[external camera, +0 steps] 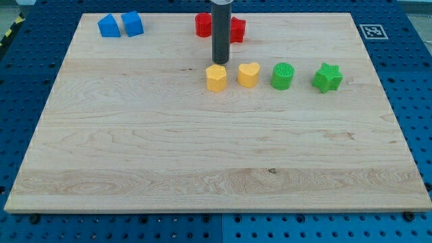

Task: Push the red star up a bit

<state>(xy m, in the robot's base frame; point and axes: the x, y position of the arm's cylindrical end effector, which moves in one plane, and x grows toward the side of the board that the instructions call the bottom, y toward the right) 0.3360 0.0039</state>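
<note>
Two blue blocks (pixel 120 25) at top left; yellow hexagon (pixel 216 78), yellow heart (pixel 248 74), green cylinder (pixel 283 76), green star (pixel 327 77) in a row.

Rod (pixel 221 30): straight dark grey cylinder, smooth, slightly glossy, faint lighter vertical sheen along length. Uniform width top to bottom. Upper part cut off by view's top edge. My tip (pixel 220 63): blunt flat end, same dark colour. Cables, screws, markings: cannot tell.

Left to right: yellow hexagon (pixel 216 78), yellow heart (pixel 248 75), green cylinder (pixel 282 76), green star (pixel 327 77); my tip (pixel 221 63) just behind the hexagon
</note>
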